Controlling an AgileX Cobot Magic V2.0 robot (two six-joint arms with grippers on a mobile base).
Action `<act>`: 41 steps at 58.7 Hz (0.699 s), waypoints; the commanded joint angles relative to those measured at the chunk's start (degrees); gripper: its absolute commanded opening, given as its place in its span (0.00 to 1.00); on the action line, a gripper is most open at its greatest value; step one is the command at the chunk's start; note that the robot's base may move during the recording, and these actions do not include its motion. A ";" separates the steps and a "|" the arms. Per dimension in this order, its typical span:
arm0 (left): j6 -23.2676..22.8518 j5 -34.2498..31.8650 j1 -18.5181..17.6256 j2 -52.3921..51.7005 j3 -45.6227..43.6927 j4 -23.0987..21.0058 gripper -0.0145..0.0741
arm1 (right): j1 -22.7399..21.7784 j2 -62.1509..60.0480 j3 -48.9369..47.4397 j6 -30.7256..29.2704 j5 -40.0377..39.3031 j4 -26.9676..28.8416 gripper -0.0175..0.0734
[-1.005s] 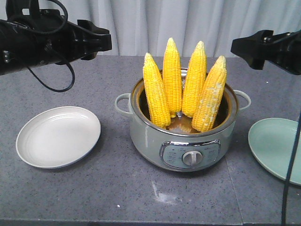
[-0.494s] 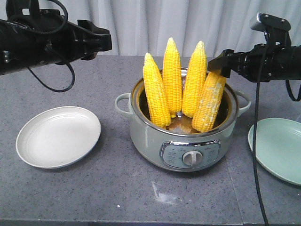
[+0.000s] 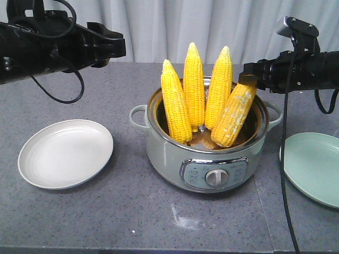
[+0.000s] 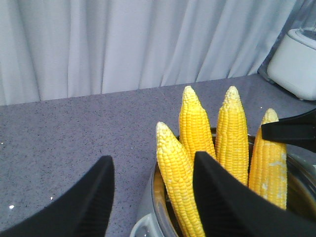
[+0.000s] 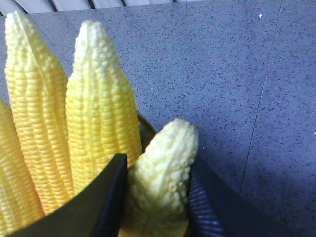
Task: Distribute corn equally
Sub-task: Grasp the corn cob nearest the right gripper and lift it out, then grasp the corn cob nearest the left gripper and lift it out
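Exterior front-facing: four corn cobs [image 3: 194,87] standing in grey electric pot [image 3: 206,159] mid-table [image 3: 106,211], bright yellow, neat kernel rows, pale pointed tips up. Rightmost cob [image 3: 234,117] tilted, paler patches, tip clamped in right pincer [image 3: 248,80]. Left pincer [image 4: 153,160] aloft left of pot, jaws apart. White plate [image 3: 65,153] left, green plate [image 3: 312,166] right.

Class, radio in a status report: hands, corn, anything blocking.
Right hand shut on rightmost cob, tilted. Left hand open, clear of pot. All four corn in pot. Nothing blocking.
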 commanded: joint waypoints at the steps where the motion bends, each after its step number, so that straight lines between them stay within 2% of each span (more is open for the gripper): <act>1: 0.07 -4.29 -0.35 -1.50 -1.98 -0.52 0.58 | -0.03 -2.50 -2.13 -0.46 -1.55 1.21 0.23; 4: 0.07 -4.29 -0.35 -1.50 -1.98 -0.52 0.58 | -0.03 -2.84 -2.70 -0.46 -1.32 1.27 0.17; 16: 0.07 -4.16 -0.35 -0.51 -1.98 -0.52 0.58 | -0.09 -7.03 -7.83 -0.46 2.74 0.67 0.18; 23: 0.07 -4.14 -0.35 0.91 -1.98 -0.52 0.58 | -0.09 -11.75 -10.41 -0.46 2.49 -0.20 0.18; 29: 0.07 -4.38 -0.35 2.24 -2.38 -0.52 0.58 | -0.35 -16.64 -12.36 -0.46 1.70 -3.08 0.19; 35: 0.07 -4.12 -0.42 3.91 -3.80 -0.52 0.59 | -2.18 -21.45 -12.85 -0.18 1.51 -4.70 0.19; 41: 0.07 -2.63 -0.67 6.39 -7.70 -0.71 0.64 | -5.89 -25.37 -12.90 0.10 1.62 -5.87 0.19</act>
